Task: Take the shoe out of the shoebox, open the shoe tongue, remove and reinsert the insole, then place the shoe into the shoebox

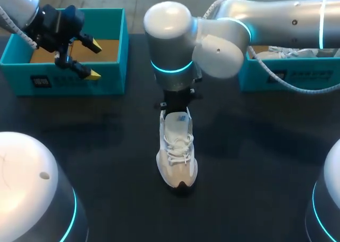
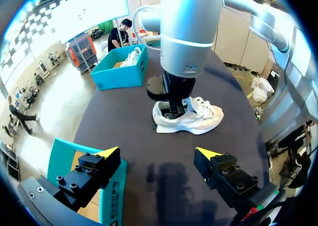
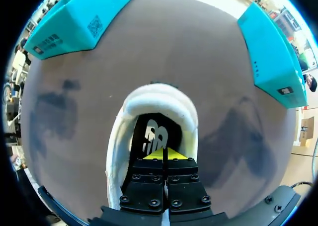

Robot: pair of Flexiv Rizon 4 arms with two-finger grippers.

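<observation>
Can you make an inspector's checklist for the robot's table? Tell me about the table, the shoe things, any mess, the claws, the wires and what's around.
Surface: dark, flat table.
Job's things: white shoe stands upright mid-table, outside both boxes. Teal shoebox at the far left shows a bare brown bottom.
Clutter: second teal box at the far right, with another white shoe in it.
Grippers: left gripper open, above the shoebox. Right gripper shut, tips down inside the shoe's opening, over the dark insole.
Cables: white coiled cable hangs along the right arm, over the second box. Another cable on the left arm.
Surroundings: nothing seen reaching over the table.
</observation>
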